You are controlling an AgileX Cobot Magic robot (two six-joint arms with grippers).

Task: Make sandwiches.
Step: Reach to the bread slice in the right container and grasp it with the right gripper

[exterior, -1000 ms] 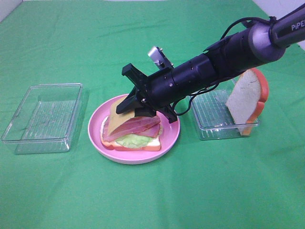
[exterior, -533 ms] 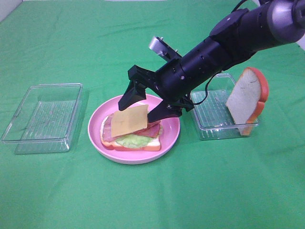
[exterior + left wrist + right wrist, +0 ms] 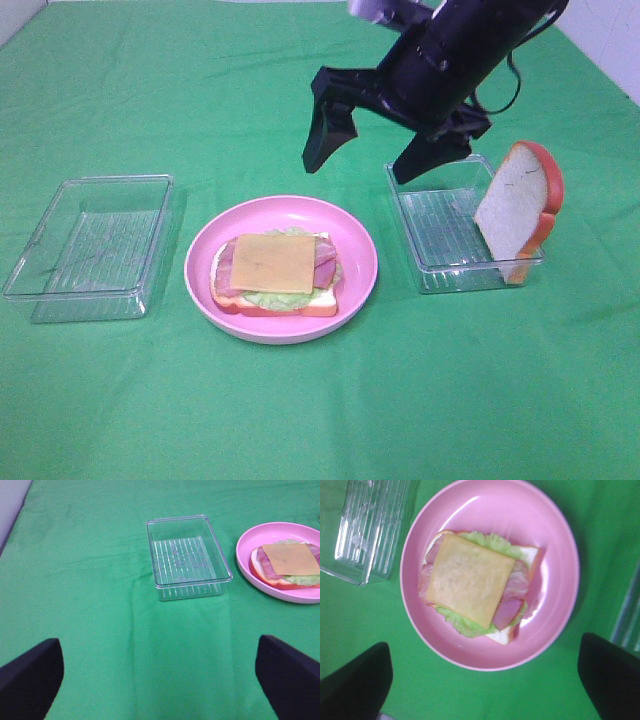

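On the pink plate (image 3: 355,285) lies the open sandwich stack (image 3: 275,270): a bread slice, lettuce, bacon and a yellow cheese slice (image 3: 274,263) on top. The right wrist view looks down on that stack (image 3: 470,582). My right gripper (image 3: 372,150) hangs open and empty above and behind the plate. A second bread slice (image 3: 518,208) leans upright against the right clear tray (image 3: 440,268). My left gripper (image 3: 160,672) stands open and empty over bare cloth, short of the left tray (image 3: 187,555); its arm is outside the high view.
An empty clear tray (image 3: 92,245) sits left of the plate. A green cloth (image 3: 320,400) covers the table. The plate (image 3: 280,587) with the stack shows at the edge of the left wrist view.
My right gripper let go of the cheese slice, opened wide and rose up and back from the plate. The cheese now lies flat on the bacon.
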